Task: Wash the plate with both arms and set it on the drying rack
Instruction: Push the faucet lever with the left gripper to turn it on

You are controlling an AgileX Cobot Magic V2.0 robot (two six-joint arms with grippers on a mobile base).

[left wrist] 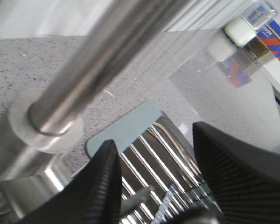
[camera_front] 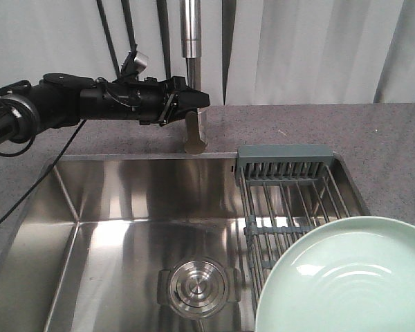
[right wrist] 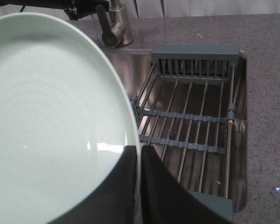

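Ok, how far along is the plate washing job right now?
Done: the right gripper has the plate pinched by its rim between its fingers. In hand: the open left gripper is at the faucet; no water visible. Left: washing, then setting the plate on the drying rack.

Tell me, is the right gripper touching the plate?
Touching. In the right wrist view the right gripper pinches the rim of the plate between its fingers.
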